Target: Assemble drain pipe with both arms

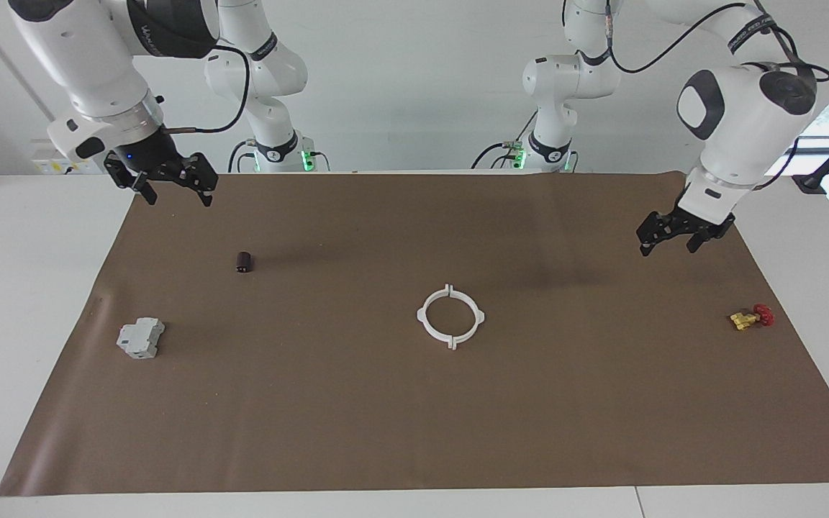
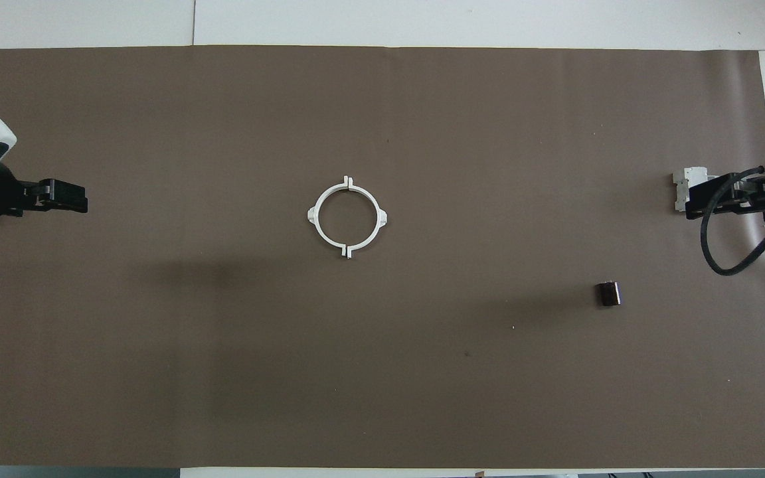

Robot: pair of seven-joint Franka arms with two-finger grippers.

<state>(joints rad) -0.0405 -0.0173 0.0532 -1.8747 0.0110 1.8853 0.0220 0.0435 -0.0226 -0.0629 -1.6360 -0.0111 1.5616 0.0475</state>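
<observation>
In the facing view, the drain pipe (image 1: 450,316) is seen lying flat on the brown mat (image 1: 414,432) near the table's middle, its two white half-rings closed into one ring with the end tabs meeting at 12 and 6 o'clock of the ring. The left gripper (image 1: 676,239) is held in the air at about 2 o'clock from the ring, with its fingers spread wide and nothing held. The right gripper (image 1: 171,188) is raised at about 10 o'clock from the ring, also spread wide and empty. A small dark cylinder (image 1: 244,262), a grey block (image 1: 140,338) and a red-and-yellow part (image 1: 751,316) are left untouched on the mat. In the overhead view, the ring (image 2: 347,217) is shown complete at the mat's centre, with the left gripper (image 2: 64,196) at 9 o'clock of it and the right gripper (image 2: 711,200) at 3 o'clock, over the grey block (image 2: 686,180). The assembly is judged finished; only the arms' return to rest appears to be outstanding.
</observation>
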